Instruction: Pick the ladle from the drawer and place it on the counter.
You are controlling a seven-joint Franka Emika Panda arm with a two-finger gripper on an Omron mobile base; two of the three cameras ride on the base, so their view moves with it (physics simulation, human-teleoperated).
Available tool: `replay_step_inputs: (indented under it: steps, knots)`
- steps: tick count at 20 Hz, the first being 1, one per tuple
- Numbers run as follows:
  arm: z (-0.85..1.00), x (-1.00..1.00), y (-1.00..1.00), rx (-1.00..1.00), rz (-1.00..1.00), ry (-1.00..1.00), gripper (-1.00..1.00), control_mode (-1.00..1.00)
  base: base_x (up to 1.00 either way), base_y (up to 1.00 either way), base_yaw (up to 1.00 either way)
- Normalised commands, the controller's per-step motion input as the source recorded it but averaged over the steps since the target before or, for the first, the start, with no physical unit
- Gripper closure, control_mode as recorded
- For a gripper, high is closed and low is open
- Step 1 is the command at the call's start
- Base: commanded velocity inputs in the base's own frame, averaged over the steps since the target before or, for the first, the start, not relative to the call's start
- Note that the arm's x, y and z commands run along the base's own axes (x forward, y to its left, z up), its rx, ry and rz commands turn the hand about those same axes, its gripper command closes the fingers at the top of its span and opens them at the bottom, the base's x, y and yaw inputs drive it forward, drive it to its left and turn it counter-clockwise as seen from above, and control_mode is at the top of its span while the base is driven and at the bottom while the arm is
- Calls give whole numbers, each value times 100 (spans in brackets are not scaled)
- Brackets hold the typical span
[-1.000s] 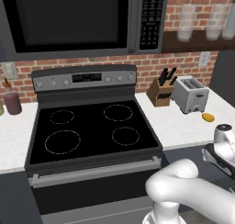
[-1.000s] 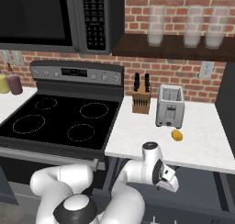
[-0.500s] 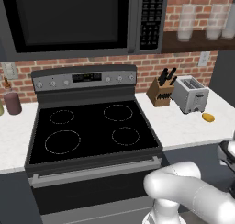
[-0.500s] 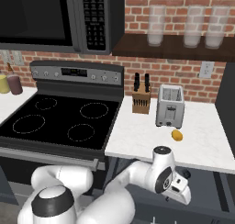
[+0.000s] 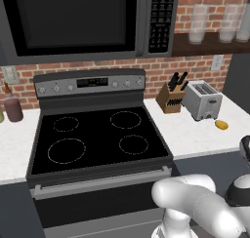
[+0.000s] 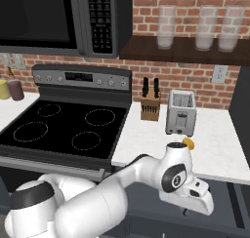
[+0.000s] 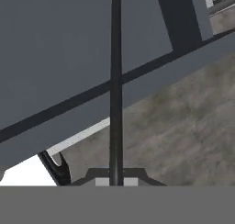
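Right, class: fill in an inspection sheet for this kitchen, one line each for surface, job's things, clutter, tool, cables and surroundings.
Surface: white counter on both sides of the black stovetop.
Job's things: ladle handle seen between the fingers; drawer state cannot tell.
Clutter: knife block, toaster, small orange item, bottles far left.
Tool: hand low, below the counter edge; fingers cannot tell.
Cables: nothing seen.
Surroundings: microwave, brick wall, shelf with glasses.
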Motion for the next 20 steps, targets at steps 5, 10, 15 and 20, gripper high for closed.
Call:
replay_step_inputs:
  steps: [5,10,15,20]
  knots:
    - [84,-44,-4,0,-1,13,100,-100,0,0,0]
    - [85,-3,0,1,0,-10,100,-100,0,0,0]
    - [51,0,6,3,11,-49,100,-100,0,0,0]
    - [0,7,9,5,28,-77,100,-100,0,0,0]
